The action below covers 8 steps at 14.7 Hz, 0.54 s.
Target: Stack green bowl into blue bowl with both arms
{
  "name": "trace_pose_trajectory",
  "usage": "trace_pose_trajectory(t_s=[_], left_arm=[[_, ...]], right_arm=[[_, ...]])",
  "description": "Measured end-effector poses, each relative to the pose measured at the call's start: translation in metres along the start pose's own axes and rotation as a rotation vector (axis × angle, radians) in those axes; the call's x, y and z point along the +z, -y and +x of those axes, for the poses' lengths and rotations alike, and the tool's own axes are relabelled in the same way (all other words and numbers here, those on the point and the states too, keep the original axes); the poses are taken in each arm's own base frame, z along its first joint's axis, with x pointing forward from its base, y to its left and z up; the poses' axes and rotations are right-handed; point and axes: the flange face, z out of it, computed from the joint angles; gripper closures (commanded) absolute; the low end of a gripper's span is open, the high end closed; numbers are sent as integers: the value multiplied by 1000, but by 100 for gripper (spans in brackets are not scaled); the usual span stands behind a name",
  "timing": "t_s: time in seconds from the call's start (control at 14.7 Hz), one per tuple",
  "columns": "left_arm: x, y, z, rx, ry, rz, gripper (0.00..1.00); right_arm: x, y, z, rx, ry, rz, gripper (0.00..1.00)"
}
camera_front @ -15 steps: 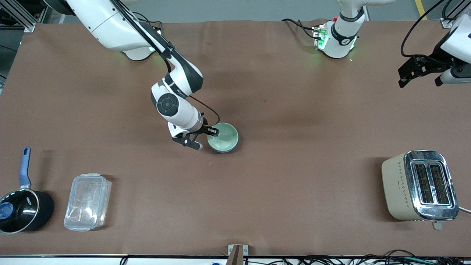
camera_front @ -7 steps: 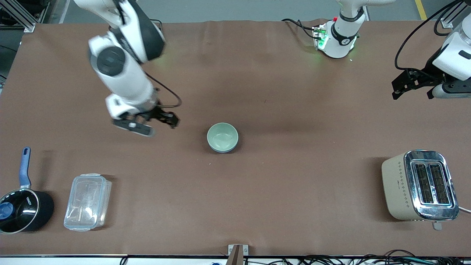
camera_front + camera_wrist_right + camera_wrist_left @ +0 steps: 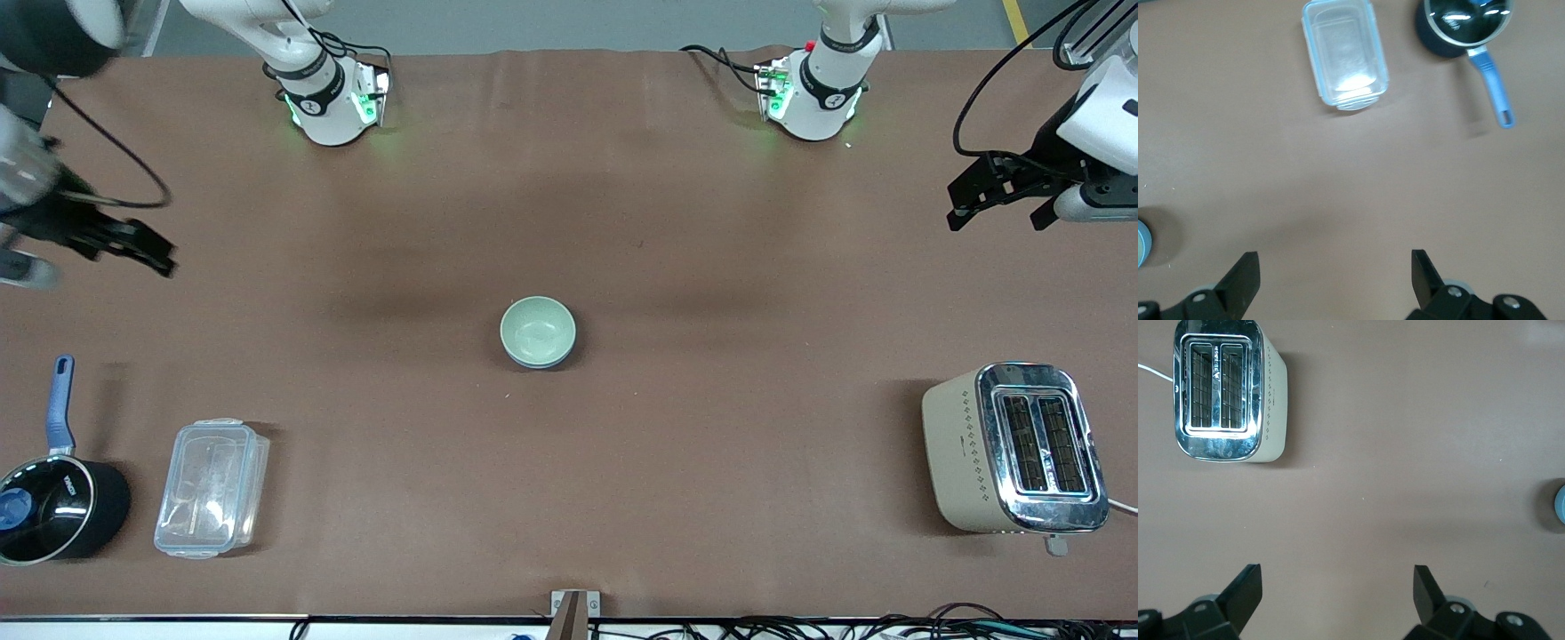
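Observation:
The green bowl (image 3: 536, 328) sits nested inside the blue bowl (image 3: 540, 364) at the middle of the table; only a thin blue edge shows under it. My right gripper (image 3: 124, 253) is open and empty, up over the table's right-arm end, well away from the bowls. My left gripper (image 3: 996, 220) is open and empty over the left-arm end and waits there. The right wrist view shows the right gripper (image 3: 1331, 270) open over bare mat, with the blue bowl's edge (image 3: 1147, 235) at the frame's border. The left wrist view shows the left gripper (image 3: 1338, 583) open, with the blue bowl's edge (image 3: 1561, 507) at the border.
A cream and chrome toaster (image 3: 1013, 447) stands near the left arm's end, toward the front camera; it also shows in the left wrist view (image 3: 1225, 390). A clear lidded container (image 3: 212, 487) and a black saucepan with a blue handle (image 3: 55, 502) stand near the right arm's end.
My right gripper let go of the green bowl's rim, rose and swung away to the right arm's end of the table. The green bowl stays in the blue bowl. The left gripper barely moved.

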Motion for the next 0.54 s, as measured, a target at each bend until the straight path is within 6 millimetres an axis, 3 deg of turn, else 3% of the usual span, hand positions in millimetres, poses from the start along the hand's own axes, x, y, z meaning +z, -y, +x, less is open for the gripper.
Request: trace_pose_trajectory(t_s=[0.2, 0.54], left_arm=[[-6, 2, 1, -2, -13, 3, 0], [-7, 3, 1, -1, -15, 12, 0]], right_arm=[[-37, -23, -5, 0, 17, 48, 0], [-32, -24, -2, -22, 33, 79, 0]])
